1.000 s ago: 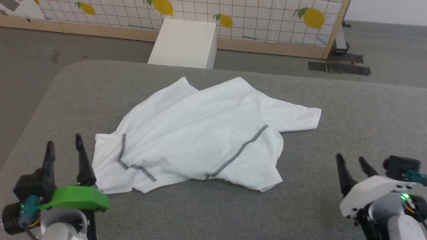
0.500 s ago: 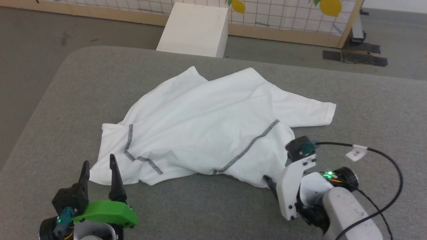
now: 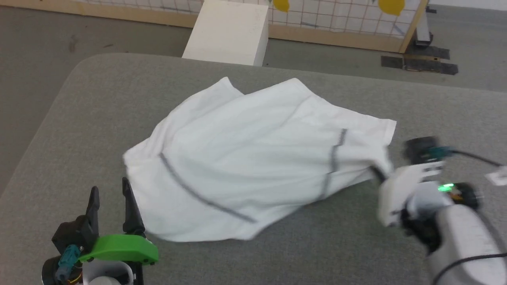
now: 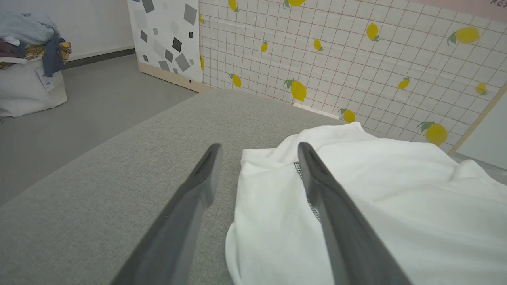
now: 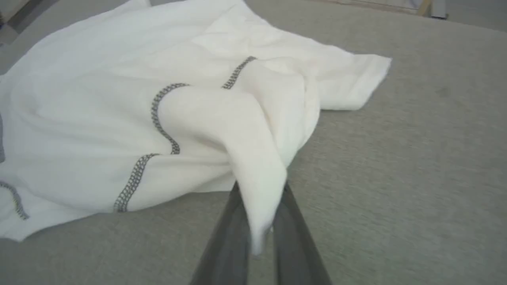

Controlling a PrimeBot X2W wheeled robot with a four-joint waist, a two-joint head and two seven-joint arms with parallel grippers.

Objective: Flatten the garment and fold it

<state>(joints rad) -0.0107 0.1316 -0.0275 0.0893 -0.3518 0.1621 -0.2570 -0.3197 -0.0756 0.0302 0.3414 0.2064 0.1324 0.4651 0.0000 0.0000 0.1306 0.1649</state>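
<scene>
Item: one white garment [image 3: 253, 158] on one grey worktop [image 3: 79, 118]; one white box [image 3: 229, 31] beyond. Two pincers: right pincer [image 3: 376, 172] clamped on its corner; left pincer [image 3: 110, 188] spread wide, empty.

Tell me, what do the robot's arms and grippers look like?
Both grippers have two long, dark, tapering fingers. The left gripper carries a bright green cover; the right gripper wears a white cover with a green light and a black cable bearing a white tag. Each has a teal plug.
</scene>
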